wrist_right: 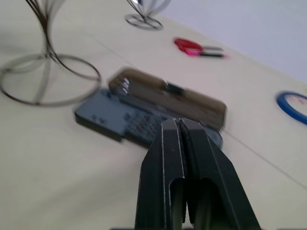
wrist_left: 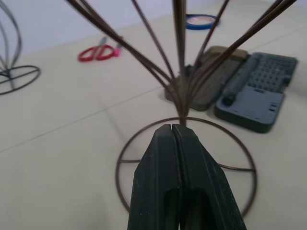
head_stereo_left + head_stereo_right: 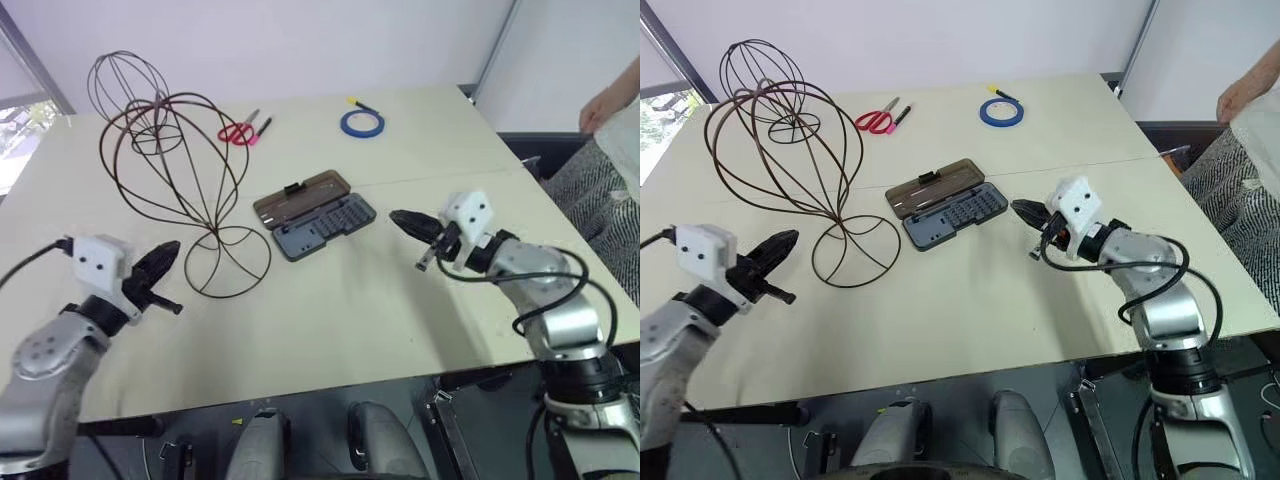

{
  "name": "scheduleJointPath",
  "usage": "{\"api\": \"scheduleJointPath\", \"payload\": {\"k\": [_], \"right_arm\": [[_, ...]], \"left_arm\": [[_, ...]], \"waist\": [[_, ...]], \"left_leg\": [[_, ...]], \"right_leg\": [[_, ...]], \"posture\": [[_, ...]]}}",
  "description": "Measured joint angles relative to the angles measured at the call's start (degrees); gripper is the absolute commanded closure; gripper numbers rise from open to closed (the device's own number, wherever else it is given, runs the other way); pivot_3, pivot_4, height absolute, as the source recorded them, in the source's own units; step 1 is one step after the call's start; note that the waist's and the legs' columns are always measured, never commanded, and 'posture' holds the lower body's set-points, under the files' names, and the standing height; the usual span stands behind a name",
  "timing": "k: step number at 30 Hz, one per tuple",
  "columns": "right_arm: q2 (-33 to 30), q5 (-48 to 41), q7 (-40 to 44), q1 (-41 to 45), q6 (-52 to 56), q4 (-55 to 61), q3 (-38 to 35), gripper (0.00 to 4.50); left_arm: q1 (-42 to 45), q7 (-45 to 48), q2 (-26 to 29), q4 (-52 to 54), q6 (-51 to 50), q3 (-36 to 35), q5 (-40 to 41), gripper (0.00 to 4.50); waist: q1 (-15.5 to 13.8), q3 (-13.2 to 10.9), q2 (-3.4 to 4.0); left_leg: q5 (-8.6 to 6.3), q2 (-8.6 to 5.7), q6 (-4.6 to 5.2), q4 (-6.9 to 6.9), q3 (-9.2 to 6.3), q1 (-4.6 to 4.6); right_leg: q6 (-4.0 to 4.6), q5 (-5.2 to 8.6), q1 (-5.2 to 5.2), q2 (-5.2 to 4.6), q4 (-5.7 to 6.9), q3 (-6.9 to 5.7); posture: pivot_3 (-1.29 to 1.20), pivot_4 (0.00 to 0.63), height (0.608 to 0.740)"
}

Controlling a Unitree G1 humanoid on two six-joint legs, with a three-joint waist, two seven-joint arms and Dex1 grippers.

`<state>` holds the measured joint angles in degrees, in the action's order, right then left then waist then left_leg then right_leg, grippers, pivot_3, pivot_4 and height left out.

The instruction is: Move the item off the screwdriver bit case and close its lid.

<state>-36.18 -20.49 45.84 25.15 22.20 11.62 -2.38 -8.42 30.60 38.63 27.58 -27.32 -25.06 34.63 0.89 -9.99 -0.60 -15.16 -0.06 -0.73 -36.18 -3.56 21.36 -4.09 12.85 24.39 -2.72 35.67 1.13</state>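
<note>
The item (image 3: 213, 236), a dark brown wire cage on a stem, stands upright on the table with its ring base (image 2: 192, 119) just left of the screwdriver bit case (image 3: 330, 227). The dark grey case lies open, rows of bits showing. Its smoky brown lid (image 3: 300, 196) lies folded back flat on the far side. My left gripper (image 3: 168, 260) is shut and empty, hovering level just left of the ring base, pointing at the stem. Right of the case, my right gripper (image 3: 400, 220) is shut and empty, pointing at the case from a short gap.
A second wire cage (image 3: 130, 85) stands at the back left corner. Red scissors (image 3: 238, 132) and a pink marker (image 3: 262, 128) lie behind the case, and a blue tape roll (image 3: 362, 122) sits farther right. A person (image 3: 615, 120) stands beyond the table's right edge.
</note>
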Motion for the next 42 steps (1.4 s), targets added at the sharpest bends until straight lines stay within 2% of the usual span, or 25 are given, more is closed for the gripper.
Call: {"api": "scheduleJointPath", "payload": {"k": [8,23,32,35,40,42], "right_arm": [[-1.1,-3.4,2.6,2.4,4.0,0.7,-0.8,4.43],[-0.2,-3.3,3.0,4.6,4.2,0.3,0.0,4.43],[1.1,-3.2,3.7,5.3,3.7,-1.1,1.7,4.43],[1.4,-2.8,4.0,6.6,3.2,-2.2,2.0,4.5],[1.8,-2.3,4.8,7.6,2.1,-4.4,2.8,4.5],[2.4,-2.1,5.5,8.3,1.2,-5.8,3.5,4.5]], "left_arm": [[-5.1,4.7,3.5,2.2,-5.0,-1.2,2.8,4.5],[-3.2,4.1,3.5,4.1,-7.1,-1.7,3.5,4.5],[-5.6,4.5,3.0,4.8,-6.6,-1.6,2.1,4.5],[-6.8,4.6,2.4,5.3,-5.9,-1.6,2.0,3.69],[-10.1,5.7,2.3,7.5,-5.9,-2.1,2.3,1.12],[-12.0,6.4,2.3,8.1,-5.9,-4.8,2.7,0.02]], "waist": [[0.0,-0.1,-0.07],[-0.1,-0.1,-0.05],[-0.1,-0.1,-0.05],[-0.1,-0.1,-0.05],[0.0,-0.1,-0.05],[0.2,-0.1,-0.06]], "left_leg": [[-0.01,0.01,0.01,0.03,0.02,0.05],[-0.01,0.01,0.01,0.03,0.02,0.05],[-0.01,0.01,0.01,0.03,0.04,0.05],[-0.01,0.01,0.01,0.05,0.04,0.06],[-0.01,0.01,0.01,0.04,0.05,0.06],[-0.01,0.03,0.01,0.05,0.06,0.05]], "right_leg": [[0.01,0.0,0.02,-0.02,-0.11,0.0],[0.02,-0.01,0.03,-0.02,-0.11,0.01],[0.03,-0.01,0.05,-0.02,-0.12,0.03],[0.03,-0.01,0.05,-0.03,-0.12,0.03],[0.03,-0.01,0.05,-0.03,-0.12,0.03],[0.04,-0.02,0.07,-0.01,-0.12,0.04]], "posture": [[0.0,0.15,0.74],[0.0,0.15,0.74],[0.0,0.15,0.74],[0.0,0.15,0.74],[0.0,0.15,0.74],[0.0,0.15,0.74]]}}
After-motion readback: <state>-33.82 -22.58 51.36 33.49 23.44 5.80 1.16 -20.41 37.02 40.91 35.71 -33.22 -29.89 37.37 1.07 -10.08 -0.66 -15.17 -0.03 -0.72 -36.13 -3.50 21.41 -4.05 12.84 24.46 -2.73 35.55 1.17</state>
